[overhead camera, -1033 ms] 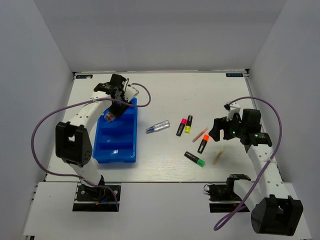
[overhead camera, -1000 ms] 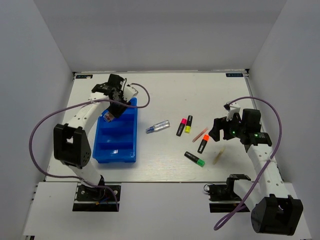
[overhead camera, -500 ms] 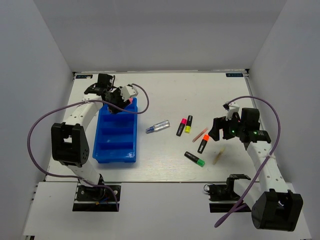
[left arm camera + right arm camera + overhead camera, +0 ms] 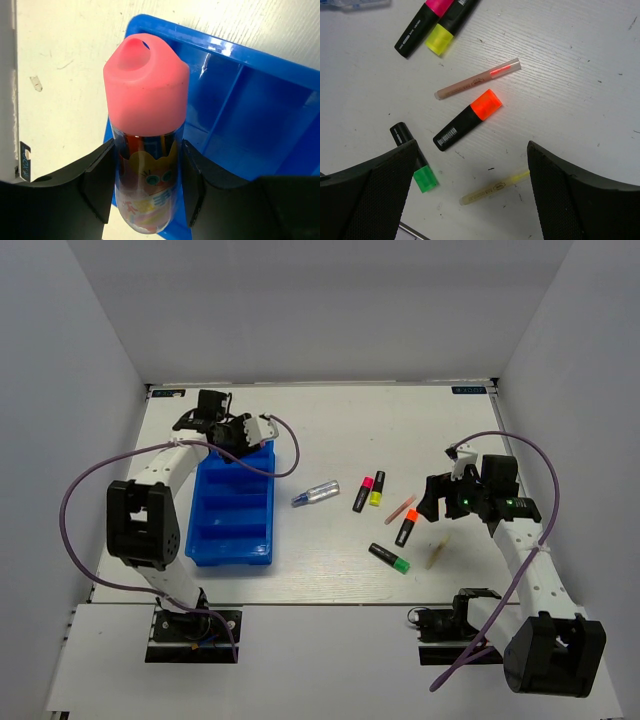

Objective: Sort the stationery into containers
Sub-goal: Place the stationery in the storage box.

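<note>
Left gripper (image 4: 145,200) clamped on the pink tube (image 4: 146,95) — upper left of the top view.
Tube over the far end of the blue tray (image 4: 232,530); right gripper (image 4: 472,175) spread wide, empty, above the orange highlighter (image 4: 467,120) at right.

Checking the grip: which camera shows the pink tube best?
Left wrist: the pink tube fills the frame, clamped in the left gripper over the blue tray's edge. Top external barely shows it; right wrist, not at all.

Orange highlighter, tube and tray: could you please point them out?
orange highlighter (image 4: 467,121), right wrist view, black barrel.
tube (image 4: 145,70), left wrist view, pink cap.
tray (image 4: 232,536), top view, bare floor.
</note>
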Motion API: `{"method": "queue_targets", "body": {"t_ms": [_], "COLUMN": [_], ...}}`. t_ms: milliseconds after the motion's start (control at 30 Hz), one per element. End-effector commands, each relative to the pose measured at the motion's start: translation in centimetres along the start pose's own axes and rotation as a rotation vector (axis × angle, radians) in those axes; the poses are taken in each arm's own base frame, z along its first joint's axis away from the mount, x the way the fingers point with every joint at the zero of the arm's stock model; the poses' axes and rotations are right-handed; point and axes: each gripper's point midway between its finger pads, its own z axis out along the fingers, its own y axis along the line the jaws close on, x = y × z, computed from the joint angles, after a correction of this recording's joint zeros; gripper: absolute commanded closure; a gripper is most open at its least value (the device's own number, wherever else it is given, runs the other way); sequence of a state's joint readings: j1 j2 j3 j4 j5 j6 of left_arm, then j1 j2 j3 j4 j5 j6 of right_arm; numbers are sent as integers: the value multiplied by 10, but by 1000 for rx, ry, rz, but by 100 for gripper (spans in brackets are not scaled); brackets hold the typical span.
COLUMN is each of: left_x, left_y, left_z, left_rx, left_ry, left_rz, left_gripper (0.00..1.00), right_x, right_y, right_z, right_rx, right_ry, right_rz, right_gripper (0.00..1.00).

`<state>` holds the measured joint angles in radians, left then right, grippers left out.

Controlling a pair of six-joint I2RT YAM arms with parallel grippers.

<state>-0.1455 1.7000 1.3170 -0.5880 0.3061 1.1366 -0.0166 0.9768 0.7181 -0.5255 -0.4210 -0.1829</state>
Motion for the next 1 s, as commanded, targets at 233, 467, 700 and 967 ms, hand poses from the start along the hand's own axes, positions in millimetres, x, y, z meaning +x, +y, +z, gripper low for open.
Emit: {"method": "queue_targets", "body": {"t_ms": [233, 467, 700, 967], "left_x": [5, -6, -57, -76], "left_y": [14, 24, 29, -104], "left_z": [17, -4, -68, -100], "left_rx": [-118, -200, -294, 29], "left_ry": [-9, -40, -191, -113], "left_rz": [-11, -141, -461, -1085], "left_gripper": [53, 1, 4, 73], "right_x": [-17, -18, -17, -57], "right_y": [1, 4, 31, 88], "right_z": [-5, -7, -2, 33], "right_rx": [2, -10, -191, -788], "right_ry": [-33, -42, -91, -324], "right_rz": [-19, -33, -153, -784], "right_gripper": [10, 10, 37, 34]}}
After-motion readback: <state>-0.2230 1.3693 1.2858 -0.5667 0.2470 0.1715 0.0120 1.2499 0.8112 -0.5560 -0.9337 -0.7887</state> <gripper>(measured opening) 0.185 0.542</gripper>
